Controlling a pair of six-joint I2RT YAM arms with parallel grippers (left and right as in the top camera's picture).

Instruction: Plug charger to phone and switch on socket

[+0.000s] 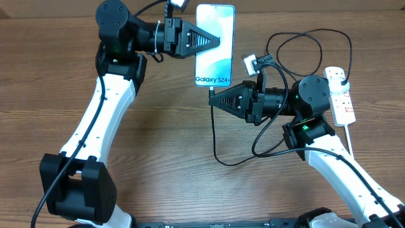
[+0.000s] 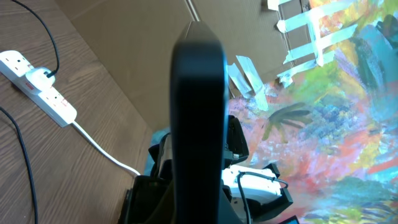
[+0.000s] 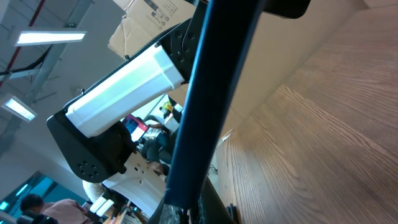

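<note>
Phone [image 1: 215, 60] clamped in left gripper [image 1: 219, 39], evidently to steady it. Right gripper [image 1: 211, 98] pinches charger [image 1: 213, 133] tip, port edge just beyond its fingertips.

Light-blue phone [image 1: 214, 38], black charger [image 1: 213, 133], white socket [image 1: 343, 104], wood-grain table [image 1: 190, 177]

White links [image 1: 95, 126], black green-lit joints [image 1: 114, 22]; left gripper [image 1: 219, 39] and right gripper [image 1: 213, 99] are black ribbed wedges.
</note>
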